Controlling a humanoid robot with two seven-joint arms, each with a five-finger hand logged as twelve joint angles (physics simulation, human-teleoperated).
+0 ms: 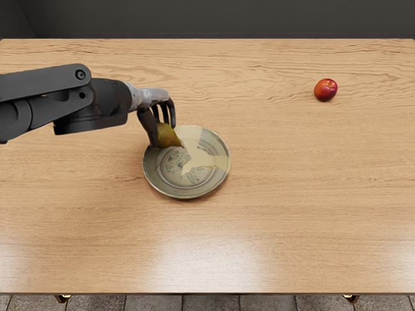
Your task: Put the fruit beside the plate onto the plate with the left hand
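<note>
the dark fingers [170,114] of the left hand [157,120] are pointing downward and curling narrowly around a yellow-brown fruit [168,136], gripping it from above and from the side. the fruit is showing just below the fingertips, partly hidden by the thumb side of the hand. it is sitting over the upper left edge of the plate [195,195], inside the rim line as seen from the head view; whether it is resting on the plate or hanging just above it cannot be told. the plate is round and shallow, glazed in greenish and cream tones with a pale patch across its middle, and it is lying flat near the centre of the wooden table [292,220]. behind the hand, a light grey wrist is joining the thick dark left arm [58,103], which is reaching in from the picture's left edge above the table top. well apart from all this, a small red fruit [325,89] is lying alone near the table's far right side.
</note>
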